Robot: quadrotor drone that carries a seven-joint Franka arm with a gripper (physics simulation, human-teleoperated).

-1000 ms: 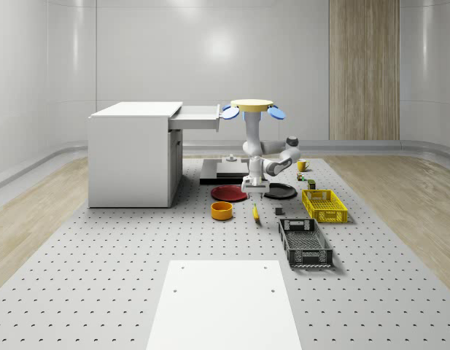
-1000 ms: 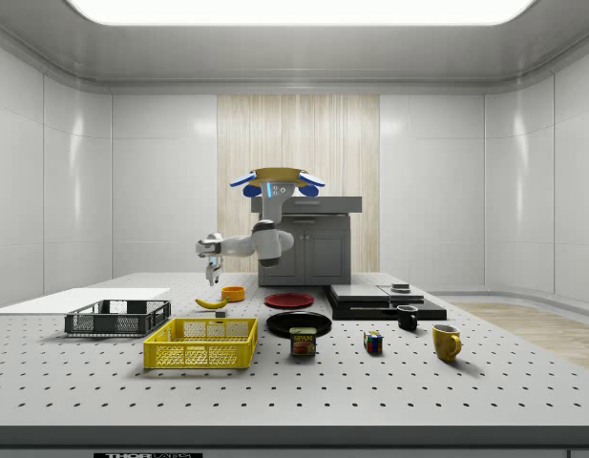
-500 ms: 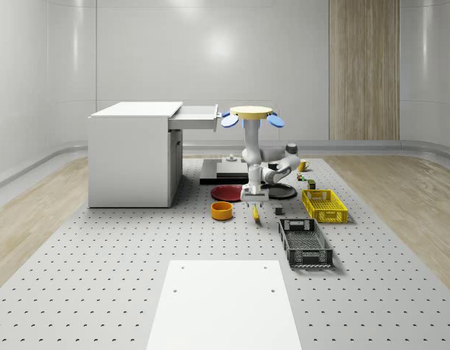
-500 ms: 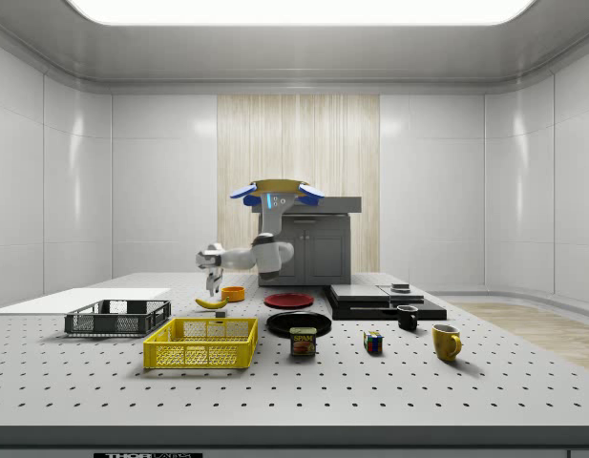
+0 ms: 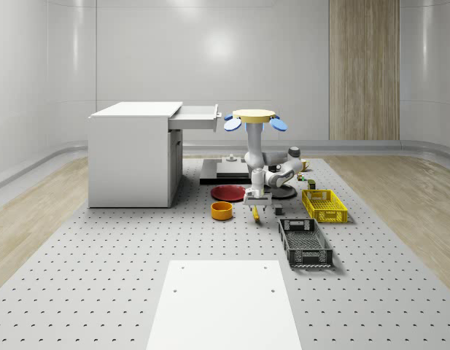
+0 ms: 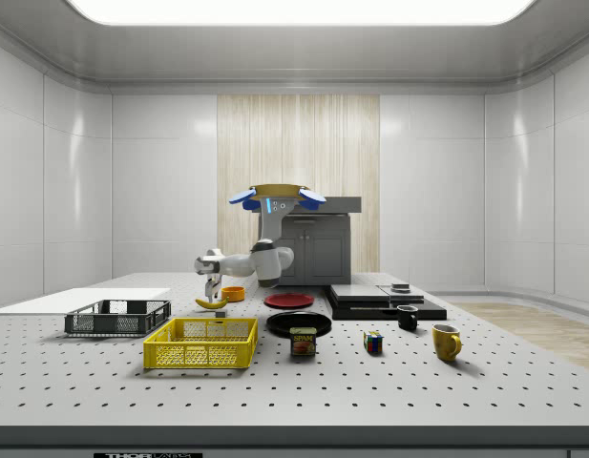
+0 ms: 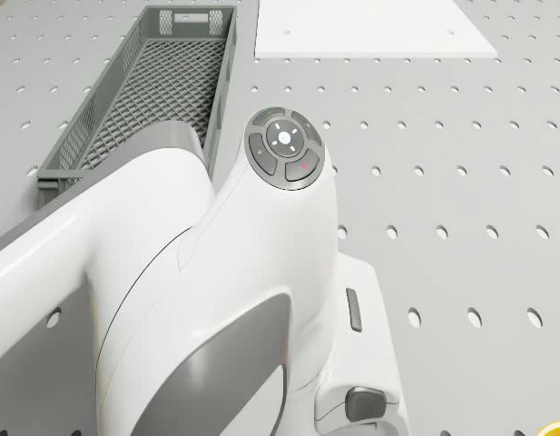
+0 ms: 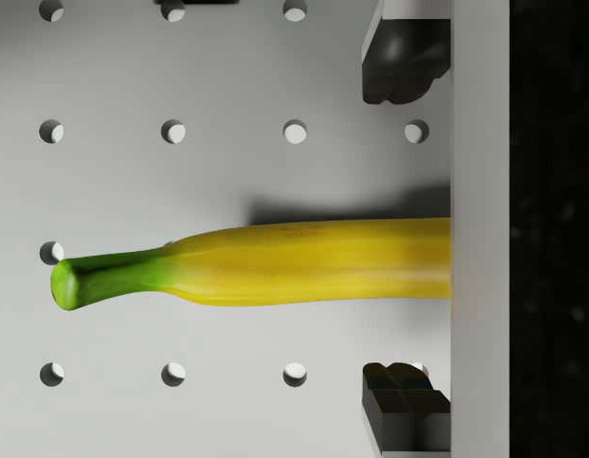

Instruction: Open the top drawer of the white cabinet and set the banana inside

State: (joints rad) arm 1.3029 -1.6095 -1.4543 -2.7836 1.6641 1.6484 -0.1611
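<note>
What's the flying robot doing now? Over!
Drone hovering beside open top drawer. Gripper open, straddling banana on table. Nothing blocking.

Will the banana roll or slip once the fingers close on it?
The banana lies flat on the table, its curve likely resisting rolling. Its smooth skin may slip, though the open gripper straddles its thick middle. It looks stiff enough to lift whole.

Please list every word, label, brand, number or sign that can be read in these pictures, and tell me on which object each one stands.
"SPAM": on the label of the can standing by the yellow crate, side view.
A strip of dark lettering on the table's front edge, side view: too small to read.
Small symbols on the round button pad of the arm, drone view: icons, no words.
</note>
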